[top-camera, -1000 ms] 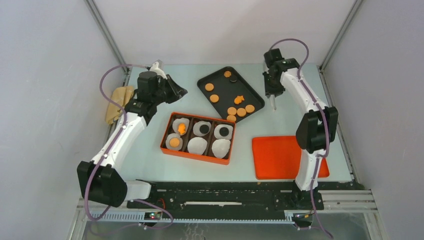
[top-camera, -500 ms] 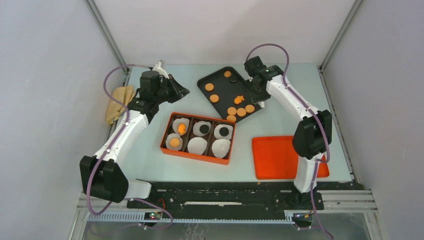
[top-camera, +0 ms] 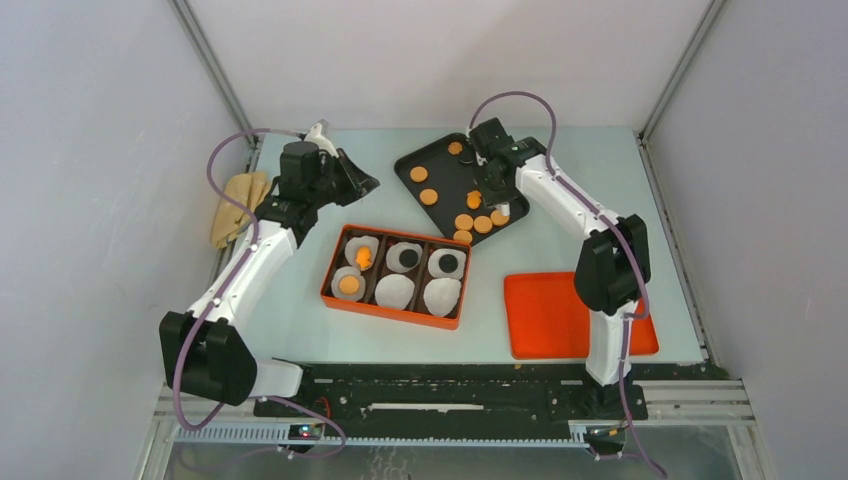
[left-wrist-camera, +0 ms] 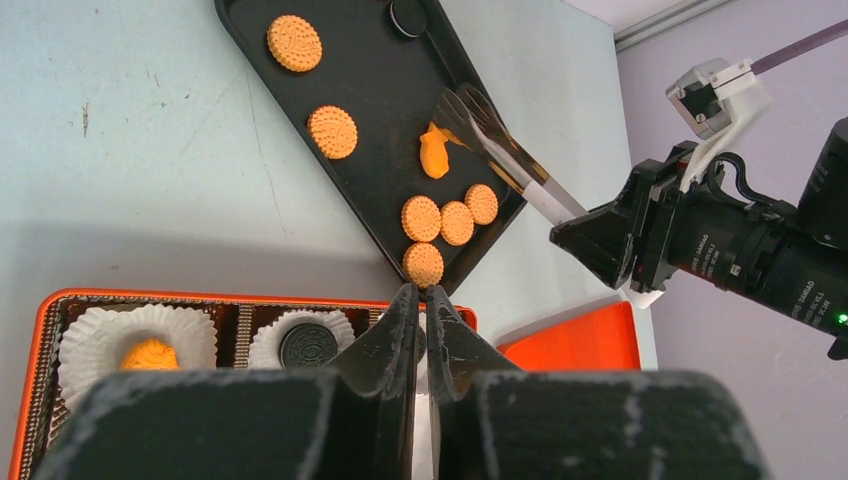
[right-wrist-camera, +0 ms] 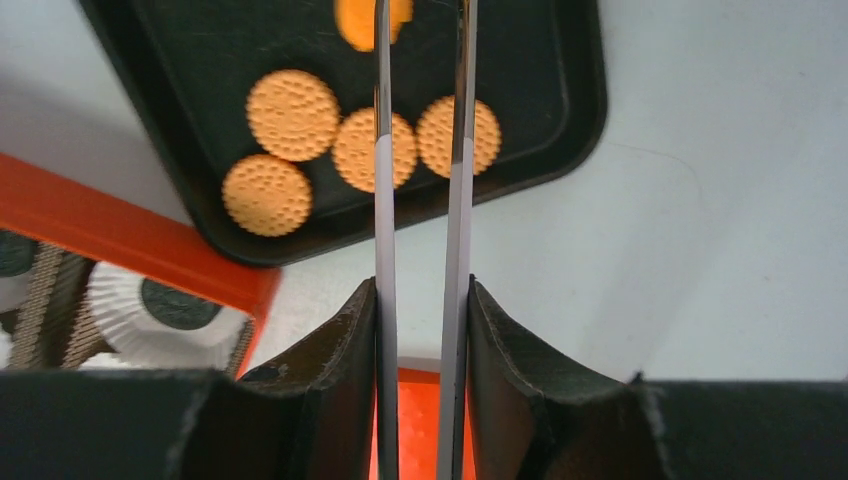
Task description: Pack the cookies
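Now the right gripper (right-wrist-camera: 420,300), clamped on metal tongs (left-wrist-camera: 490,135) for reach, is holding their tips at the fish-shaped cookie (left-wrist-camera: 436,152) lying just ahead of it on the black tray (left-wrist-camera: 370,190), while the left gripper (left-wrist-camera: 421,300), jaws together and empty, is hovering over the orange box (left-wrist-camera: 200,297) beneath it.

Top cam sits high behind the arm bases and looks down and forward, so I get the whole table (top-camera: 650,180). Left wrist cam looks past the left gripper (left-wrist-camera: 422,294), over the orange box (left-wrist-camera: 150,294) rim toward the black tray (left-wrist-camera: 380,90), mid range. Right wrist cam is very close, aimed down along the tongs (right-wrist-camera: 385,200) at the tray's near corner. All three share the tray's clustered round cookies (right-wrist-camera: 292,115)
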You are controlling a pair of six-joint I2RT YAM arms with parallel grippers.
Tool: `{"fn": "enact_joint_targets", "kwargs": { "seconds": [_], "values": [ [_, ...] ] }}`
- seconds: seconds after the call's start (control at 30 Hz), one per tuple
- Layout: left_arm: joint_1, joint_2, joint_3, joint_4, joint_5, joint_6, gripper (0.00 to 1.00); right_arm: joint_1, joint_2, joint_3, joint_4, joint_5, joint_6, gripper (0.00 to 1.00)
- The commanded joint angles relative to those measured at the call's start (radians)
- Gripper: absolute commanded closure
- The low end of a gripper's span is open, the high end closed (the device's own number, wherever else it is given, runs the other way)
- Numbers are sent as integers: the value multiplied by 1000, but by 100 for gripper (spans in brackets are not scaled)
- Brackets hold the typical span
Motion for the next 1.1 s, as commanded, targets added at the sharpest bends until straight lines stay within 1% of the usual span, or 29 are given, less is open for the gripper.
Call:
{"fn": "enact_joint_targets", "kwargs": {
  "seconds": [0.0, 0.1, 0.2, 0.33, 0.47, 0.77, 0.9, 1.0, 1.07],
  "values": [
    [-5, -14, 32, 33, 3, 1, 90, 42, -38, 59, 89, -70, -3, 62],
    [-5, -14, 31, 31, 5, 1, 90, 75, 2, 115, 66, -74, -7, 62],
    [-5, -21, 22, 30, -7, 7, 90, 105, 43, 129, 77, -34, 6, 62],
    [-5, -14, 24, 28, 0, 8, 90, 91, 101, 181, 70, -14, 55, 62],
    [-6, -15, 28, 21, -5, 16, 90, 71, 171, 263, 11, 7, 81, 62],
    [-5, -15, 34, 17, -12, 25, 89, 39, 182, 224, 26, 63, 131, 63],
    [-5, -12, 36, 16, -8, 26, 89, 30, 190, 230, 34, 93, 148, 61],
    [-5, -13, 35, 22, -6, 24, 89, 23, 218, 258, 48, 85, 147, 59],
    [-5, -12, 36, 23, -3, 21, 89, 19, 256, 308, 18, 91, 149, 59]
  ]
}}
